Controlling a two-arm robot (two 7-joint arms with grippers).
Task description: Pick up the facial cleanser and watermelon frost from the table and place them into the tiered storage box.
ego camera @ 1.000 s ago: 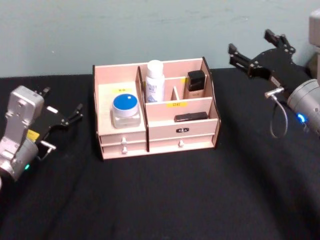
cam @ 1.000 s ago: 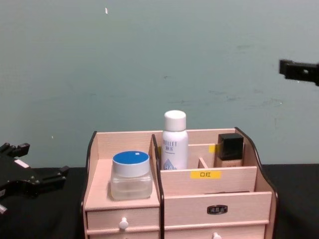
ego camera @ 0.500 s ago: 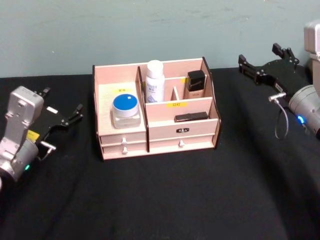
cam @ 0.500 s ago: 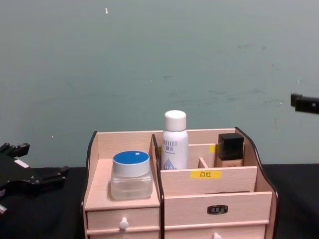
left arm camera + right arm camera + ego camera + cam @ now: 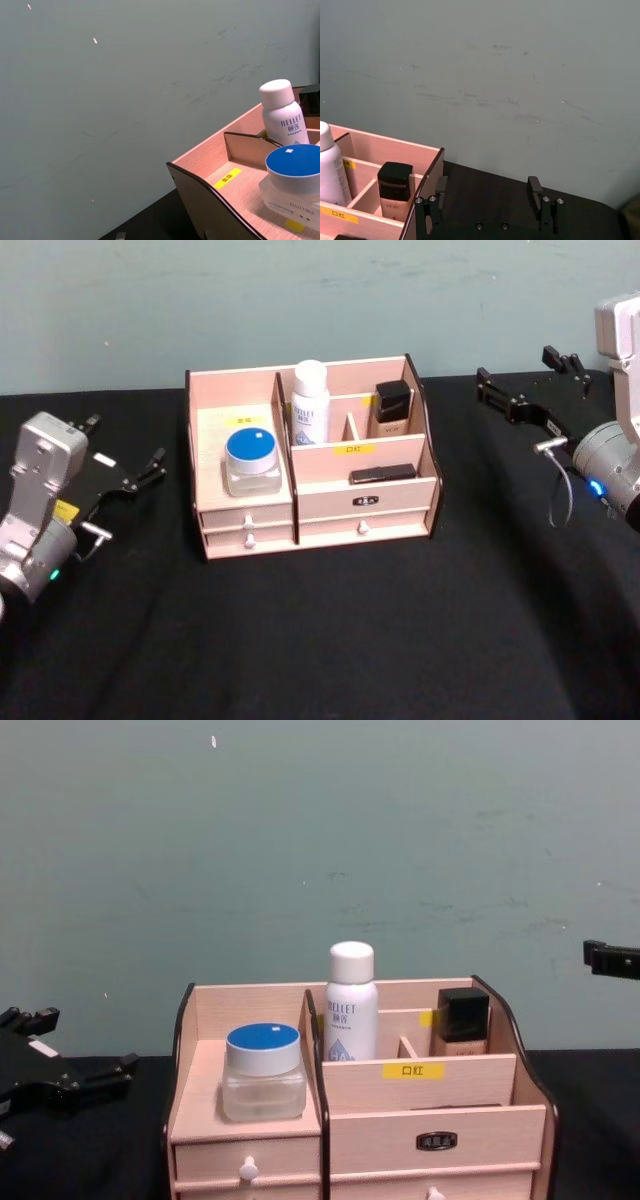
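- Your tiered storage box [image 5: 310, 455] stands on the black table [image 5: 330, 640], centred toward the back near the grey-green wall [image 5: 320, 840].
- In its left compartment you have a clear jar with a blue lid [image 5: 251, 460]; behind the divider at about 1 o'clock from the jar stands a white bottle [image 5: 310, 403].
- At 3 o'clock from the bottle sits a small black-capped bottle [image 5: 392, 408]; a flat dark item [image 5: 382, 474] lies in the front right tier.
- Your left gripper [image 5: 125, 465] rests low at the box's 9 o'clock, well apart from it, fingers spread and holding nothing.
- Your right gripper [image 5: 530, 385] hovers at the box's 2 o'clock, well apart, fingers released and empty.
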